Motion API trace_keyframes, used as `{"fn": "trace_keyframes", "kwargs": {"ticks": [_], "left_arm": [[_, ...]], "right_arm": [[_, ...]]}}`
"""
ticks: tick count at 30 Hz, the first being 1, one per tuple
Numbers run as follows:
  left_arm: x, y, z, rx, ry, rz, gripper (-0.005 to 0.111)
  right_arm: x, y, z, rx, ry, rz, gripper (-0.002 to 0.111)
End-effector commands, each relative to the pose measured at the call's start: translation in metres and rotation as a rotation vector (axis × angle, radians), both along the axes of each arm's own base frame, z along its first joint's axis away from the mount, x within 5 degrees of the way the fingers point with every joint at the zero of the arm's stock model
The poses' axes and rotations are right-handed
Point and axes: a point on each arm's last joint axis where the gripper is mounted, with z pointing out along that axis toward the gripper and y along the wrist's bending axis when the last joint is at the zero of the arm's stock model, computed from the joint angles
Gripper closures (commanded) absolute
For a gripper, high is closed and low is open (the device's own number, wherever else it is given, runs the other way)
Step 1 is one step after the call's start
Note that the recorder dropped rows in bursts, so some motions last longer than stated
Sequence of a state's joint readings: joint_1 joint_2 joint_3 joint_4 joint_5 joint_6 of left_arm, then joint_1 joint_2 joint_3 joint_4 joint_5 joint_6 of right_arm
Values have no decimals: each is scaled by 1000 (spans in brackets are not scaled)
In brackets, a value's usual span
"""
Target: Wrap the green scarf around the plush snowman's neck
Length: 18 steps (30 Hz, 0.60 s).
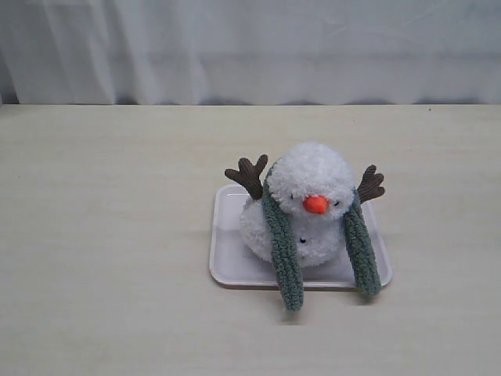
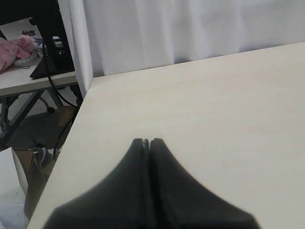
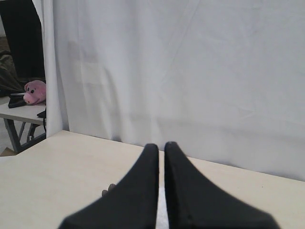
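Green scarf [image 1: 283,243] draped behind the plush snowman [image 1: 313,176], its back run hidden. Both ends hang loose down the front, one either side of the orange nose [image 1: 315,204], reaching past the front rim of the white tray [image 1: 227,266] the toy sits on, mid-table. The ends are not crossed at the snowman's neck [image 1: 309,222]. Judged half done: scarf is on, closing the wrap across the front remains. Left gripper [image 2: 146,141] clenched and empty over bare table [image 2: 228,109]. Right gripper [image 3: 161,145] closed, holding nothing.

Lab: white curtain [image 3: 190,71], cabled desk [image 2: 16,80]
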<state>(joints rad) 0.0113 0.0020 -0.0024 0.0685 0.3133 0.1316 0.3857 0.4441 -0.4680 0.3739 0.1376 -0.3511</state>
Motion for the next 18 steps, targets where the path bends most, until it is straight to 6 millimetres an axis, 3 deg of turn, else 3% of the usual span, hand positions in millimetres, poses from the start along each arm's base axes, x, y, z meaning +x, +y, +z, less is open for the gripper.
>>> {"fn": "trace_keyframes", "kwargs": {"ticks": [1,18], "left_arm": [[0,0,0,-8,-5,3,107],[0,0,0,-8,-5,3,107]], "right_arm": [[-1,-1,3,-3,-16,-2,104],[-3,4,1,-16,-33,48,104]]}}
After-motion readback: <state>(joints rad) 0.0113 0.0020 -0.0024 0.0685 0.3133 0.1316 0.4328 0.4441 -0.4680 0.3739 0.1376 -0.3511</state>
